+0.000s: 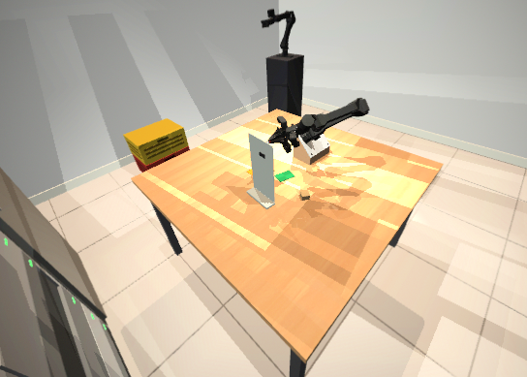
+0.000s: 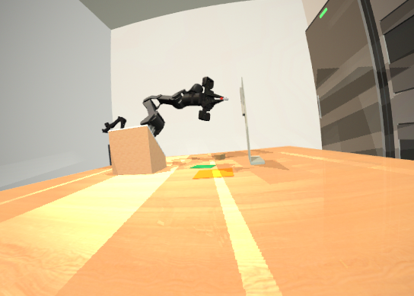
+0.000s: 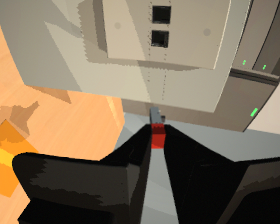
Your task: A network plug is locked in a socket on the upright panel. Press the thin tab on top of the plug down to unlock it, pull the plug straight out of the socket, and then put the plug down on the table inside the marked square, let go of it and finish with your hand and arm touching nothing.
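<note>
The plug point(image 2: 224, 98) point(image 3: 158, 136), red with a grey front end, is in the air in front of the upright panel point(image 1: 262, 180) point(image 2: 246, 134) point(image 3: 191, 85), apart from it. My gripper point(image 1: 270, 141) point(image 2: 221, 98) point(image 3: 156, 129) is shut on the plug, whose front end sticks out beyond the fingertips towards the panel. Two dark sockets show in the wrist view, an upper one point(image 3: 161, 14) and a lower one point(image 3: 160, 38), with no plug in either. A green square point(image 1: 285, 176) point(image 2: 202, 167) and an orange square point(image 2: 205, 173) point(image 3: 5, 177) lie flat on the table below.
A small brown block point(image 1: 304, 195) point(image 2: 220, 157) stands on the table near the green square. The arm's wedge-shaped base point(image 1: 315, 152) point(image 2: 131, 151) stands behind the gripper. The panel's foot point(image 1: 263, 202) point(image 2: 257, 160) rests on the table. A second arm on a black pedestal point(image 1: 285, 85) stands beyond the table.
</note>
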Robot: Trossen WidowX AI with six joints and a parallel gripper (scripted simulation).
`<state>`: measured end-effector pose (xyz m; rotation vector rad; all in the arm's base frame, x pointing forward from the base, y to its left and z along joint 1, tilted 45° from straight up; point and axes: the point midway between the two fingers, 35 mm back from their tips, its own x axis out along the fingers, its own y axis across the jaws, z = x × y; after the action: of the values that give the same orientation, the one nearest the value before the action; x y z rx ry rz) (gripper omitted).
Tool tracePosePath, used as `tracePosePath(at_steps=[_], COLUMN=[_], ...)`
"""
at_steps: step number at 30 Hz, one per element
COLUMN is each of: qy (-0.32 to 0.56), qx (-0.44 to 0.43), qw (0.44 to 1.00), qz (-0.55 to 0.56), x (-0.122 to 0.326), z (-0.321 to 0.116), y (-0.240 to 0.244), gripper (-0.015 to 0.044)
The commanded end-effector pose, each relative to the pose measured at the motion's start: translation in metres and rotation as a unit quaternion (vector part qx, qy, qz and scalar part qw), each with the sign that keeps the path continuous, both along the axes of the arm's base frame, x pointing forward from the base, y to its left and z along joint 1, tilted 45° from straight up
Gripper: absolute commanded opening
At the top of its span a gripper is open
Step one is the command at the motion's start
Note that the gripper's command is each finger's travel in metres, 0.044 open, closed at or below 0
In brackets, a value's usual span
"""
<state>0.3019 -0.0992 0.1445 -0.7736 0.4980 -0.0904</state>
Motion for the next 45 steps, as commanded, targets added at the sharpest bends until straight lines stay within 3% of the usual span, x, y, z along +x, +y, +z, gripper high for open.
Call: tracePosePath(at_steps=[1,45], qy=[0.019,0.169], qx=[0.001,0.074], qw=[1.0,0.972], qz=[0.016,0.148], x=[0.004,0.005], z=[-0.011,-0.137], y=[-0.001,-0.002], gripper=[0.0,0.0])
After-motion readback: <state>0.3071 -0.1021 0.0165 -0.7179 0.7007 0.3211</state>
